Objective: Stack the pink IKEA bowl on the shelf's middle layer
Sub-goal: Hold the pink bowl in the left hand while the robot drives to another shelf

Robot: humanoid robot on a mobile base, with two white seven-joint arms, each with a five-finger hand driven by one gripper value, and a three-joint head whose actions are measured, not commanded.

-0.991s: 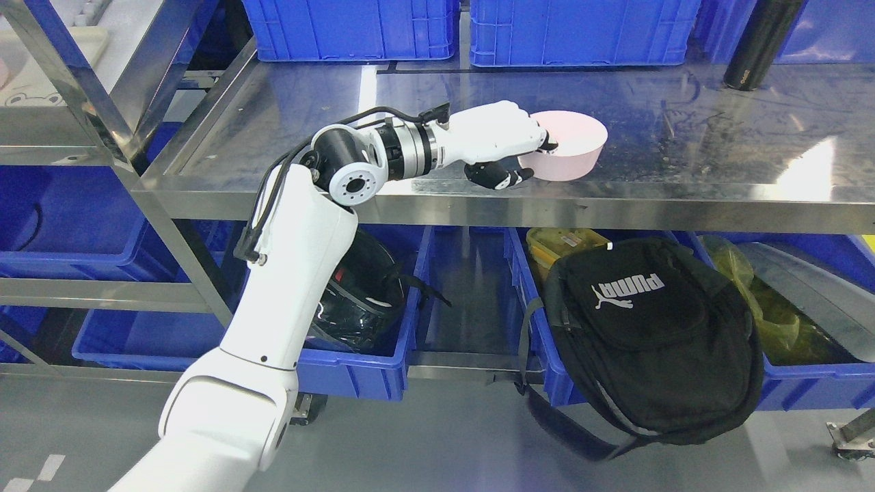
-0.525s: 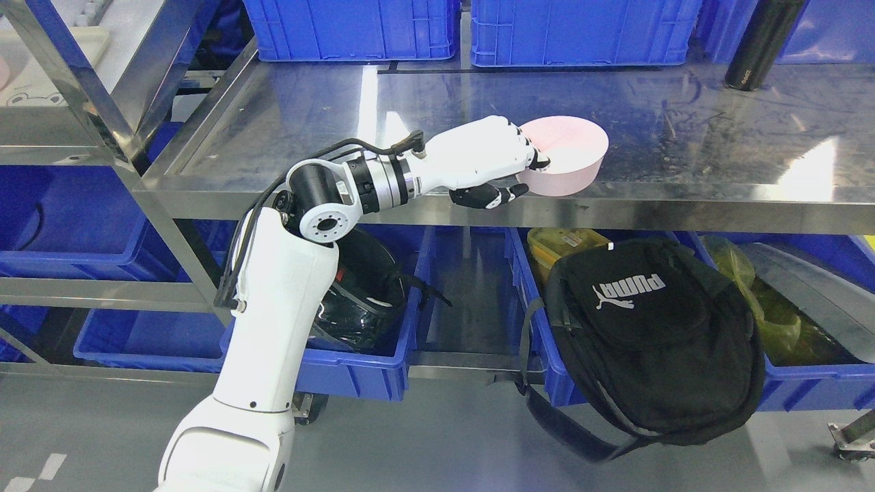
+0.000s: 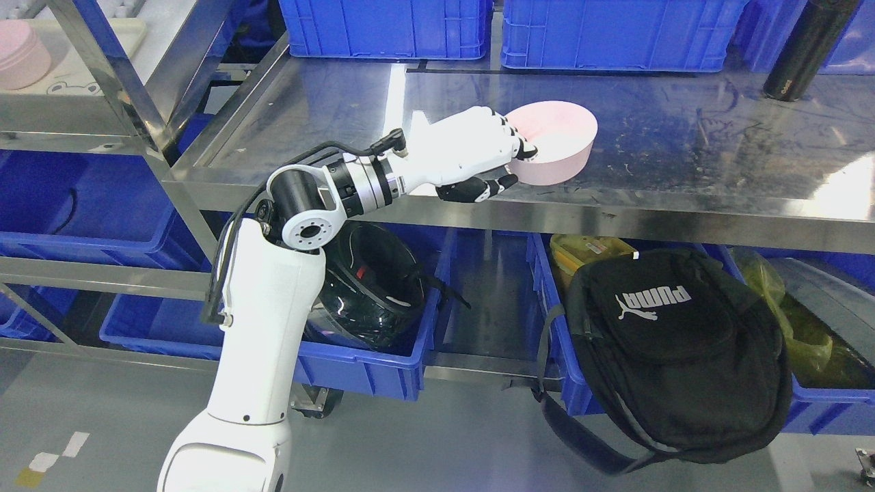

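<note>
A pink bowl (image 3: 555, 140) is at the front of the steel middle shelf (image 3: 683, 150), tilted a little toward me. My left hand (image 3: 499, 162) is shut on the bowl's left rim, fingers over the rim and the black-tipped thumb under it. Whether the bowl touches the shelf I cannot tell. A second pink bowl (image 3: 22, 61) stands on a white tray on the neighbouring shelf at the far left. The right arm is out of view.
Blue crates (image 3: 389, 27) line the back of the shelf. A black bottle (image 3: 806, 51) stands at the back right. Below, blue bins hold a black helmet (image 3: 372, 287) and yellow items; a black backpack (image 3: 673, 355) leans in front.
The camera has shifted, so the whole scene sits further right and is tilted, its left side higher and its right side lower. My left hand has drawn the bowl toward the shelf's front edge and lowered the elbow, keeping its hold.
</note>
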